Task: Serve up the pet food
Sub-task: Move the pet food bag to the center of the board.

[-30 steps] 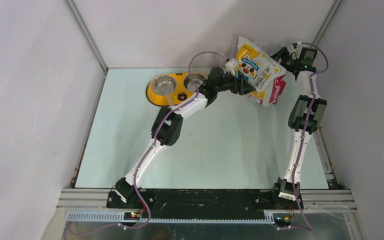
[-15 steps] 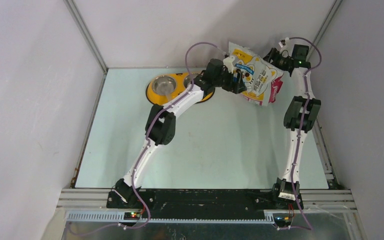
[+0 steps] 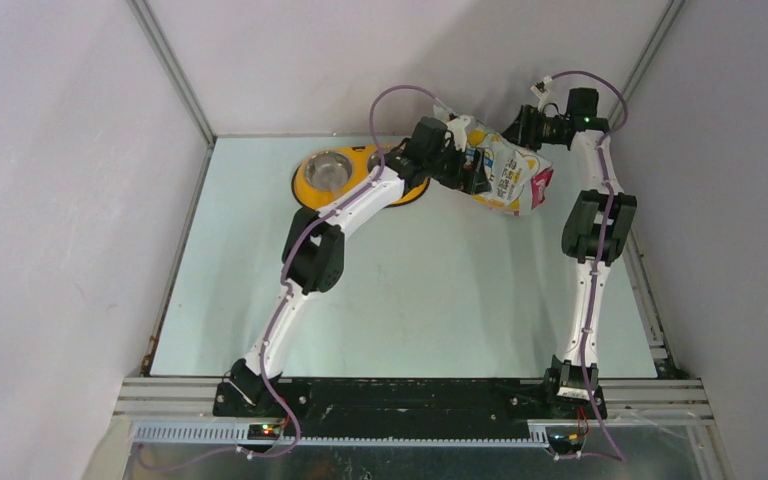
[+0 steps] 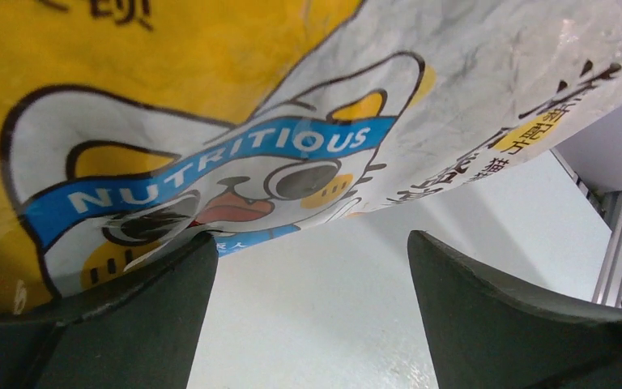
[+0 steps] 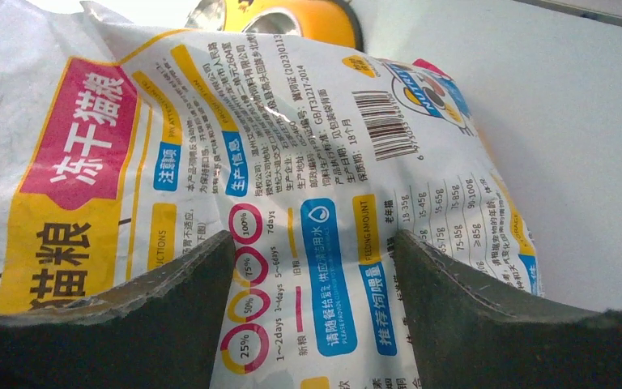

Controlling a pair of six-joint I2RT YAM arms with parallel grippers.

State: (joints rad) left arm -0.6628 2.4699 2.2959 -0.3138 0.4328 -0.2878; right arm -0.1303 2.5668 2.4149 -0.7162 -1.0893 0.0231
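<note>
Change: the bag (image 3: 508,172) has been swung leftward, nearer the feeder (image 3: 305,190), and is seen more edge-on than a second ago; the jaws of the left tool (image 4: 309,237) have been spread wider.
Left tool: the jaws are held wide apart; the bag's printed face is touched by one finger only, and nothing is clamped.
Right tool (image 5: 312,237): it is held open about the bag, which is carried above the far right of the desk (image 3: 440,290).
Meaning: the bag's weight is judged to be shared between both arms; pouring is not yet begun.
Pet food: none is seen; it is presumed to be inside the bag.
Hidden: the bag's mouth cannot be made out, and the feeder's right bowl is covered by the left arm.
</note>
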